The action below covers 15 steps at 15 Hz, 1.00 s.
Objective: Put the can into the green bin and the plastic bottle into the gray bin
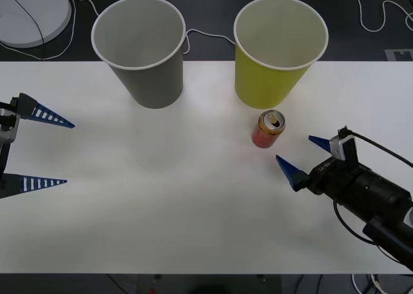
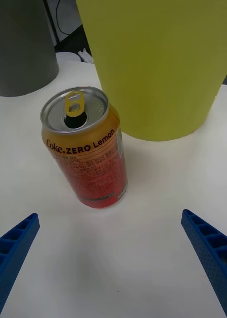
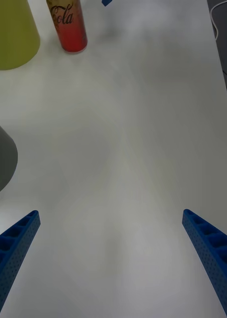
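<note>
The can (image 1: pixel 268 129) stands upright on the white table just in front of the green bin (image 1: pixel 279 52); its red body, orange top and pull tab show close up in the right wrist view (image 2: pixel 88 154). The gray bin (image 1: pixel 140 52) stands to the left of the green one. My right gripper (image 1: pixel 304 155) is open, a short way to the right of and nearer than the can, fingers pointing at it with nothing between them. My left gripper (image 1: pixel 61 152) hangs open at the table's left edge, far from the can (image 3: pixel 68 25). The plastic bottle is out of view.
The white table (image 1: pixel 161 204) spreads wide between the two arms. Behind it lie a white round disc (image 1: pixel 32 13) and loose cables (image 1: pixel 381 17) on a dark floor. The right arm's black body (image 1: pixel 371 200) stretches over the table's near right corner.
</note>
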### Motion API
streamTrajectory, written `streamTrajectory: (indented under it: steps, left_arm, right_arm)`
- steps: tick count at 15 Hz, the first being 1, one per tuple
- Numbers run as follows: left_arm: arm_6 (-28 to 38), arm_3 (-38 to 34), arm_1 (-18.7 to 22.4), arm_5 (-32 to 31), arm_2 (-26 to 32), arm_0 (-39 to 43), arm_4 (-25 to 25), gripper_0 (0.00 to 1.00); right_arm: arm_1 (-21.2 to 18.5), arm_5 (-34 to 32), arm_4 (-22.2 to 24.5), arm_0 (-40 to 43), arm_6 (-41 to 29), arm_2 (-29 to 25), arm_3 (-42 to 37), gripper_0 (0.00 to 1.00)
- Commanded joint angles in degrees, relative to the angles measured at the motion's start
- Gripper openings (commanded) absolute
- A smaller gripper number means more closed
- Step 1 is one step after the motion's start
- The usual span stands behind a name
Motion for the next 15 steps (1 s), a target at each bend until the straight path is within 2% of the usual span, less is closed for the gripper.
streamTrajectory:
  steps: [1,9,15]
  left_arm:
    - [0.0,0.0,0.0,0.0,0.0,0.0,-0.01,1.0]
    - [0.0,0.0,0.0,0.0,0.0,0.0,-0.01,1.0]
    - [0.0,0.0,0.0,0.0,0.0,0.0,-0.01,1.0]
  right_arm:
    - [0.75,1.98,0.35,-0.77,-0.33,1.03,0.0,1.0]
    - [4.44,3.48,4.83,-2.88,-0.33,1.12,0.17,1.0]
    - [6.03,4.71,7.91,-6.04,-1.21,3.75,2.63,1.0]
